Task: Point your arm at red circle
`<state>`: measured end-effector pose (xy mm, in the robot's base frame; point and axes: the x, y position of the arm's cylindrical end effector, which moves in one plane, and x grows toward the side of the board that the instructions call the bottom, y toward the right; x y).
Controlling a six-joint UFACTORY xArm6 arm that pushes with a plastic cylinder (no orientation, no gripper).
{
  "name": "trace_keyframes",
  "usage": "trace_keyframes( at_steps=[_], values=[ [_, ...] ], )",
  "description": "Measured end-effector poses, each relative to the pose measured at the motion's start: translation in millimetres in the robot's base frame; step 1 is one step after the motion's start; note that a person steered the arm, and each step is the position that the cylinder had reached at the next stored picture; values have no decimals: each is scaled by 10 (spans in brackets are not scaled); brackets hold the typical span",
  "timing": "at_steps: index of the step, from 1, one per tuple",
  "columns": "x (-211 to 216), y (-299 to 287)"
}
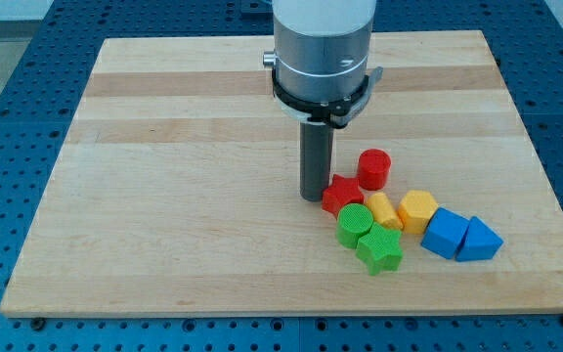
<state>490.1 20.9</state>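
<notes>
**Tip beside the red star**

Handless rod: my tip (pixel 312 198) holds nothing, touching the red star (pixel 341 195). Red circle (pixel 374 168) stands upright, round, just toward the view's top-right of that star, which sits between them on the table (pixel 164 196).

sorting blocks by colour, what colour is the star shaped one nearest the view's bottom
Green. The green star shows in the camera view.
</notes>
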Motion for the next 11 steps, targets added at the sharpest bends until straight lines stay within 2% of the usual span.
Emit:
trace_keyframes(
  at_steps=[1, 3, 4, 5, 6, 9, 10, 11],
  values=[
    [-5, 0],
    [-775, 57],
    [-1303, 447],
    [-1350, 362],
    [-1354, 362],
    [-873, 459],
    [-540, 859],
    [-421, 1298]
  ],
)
